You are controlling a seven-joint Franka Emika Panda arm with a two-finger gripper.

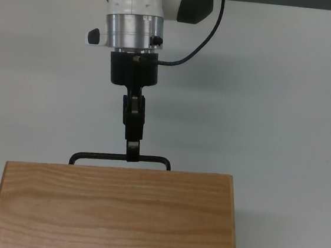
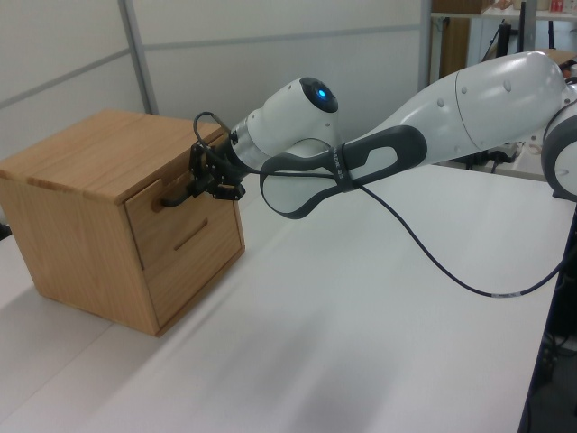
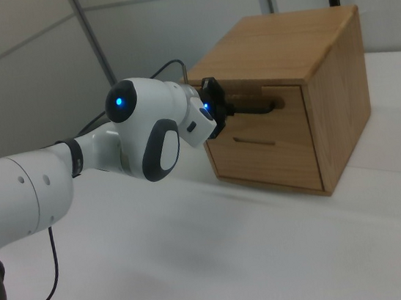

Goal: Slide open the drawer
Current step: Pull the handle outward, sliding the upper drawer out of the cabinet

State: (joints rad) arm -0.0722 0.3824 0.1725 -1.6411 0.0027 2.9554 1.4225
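— White table (image 1: 288,83) filled the top view; where was the drawer?

— Shut. I had the gripper (image 1: 132,151) closed on its handle (image 1: 156,160).

— Left view?

— Drawer (image 2: 180,212) flush; I judged a straight, level pull best.

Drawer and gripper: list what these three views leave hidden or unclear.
- Top view: the drawer front is hidden under the cabinet top; only the handle shows.
- Left view: the gripper covers part of the handle, so the grasp is unclear.
- Right view: the arm's wrist hides the fingers.
- Drawer contents: unseen.
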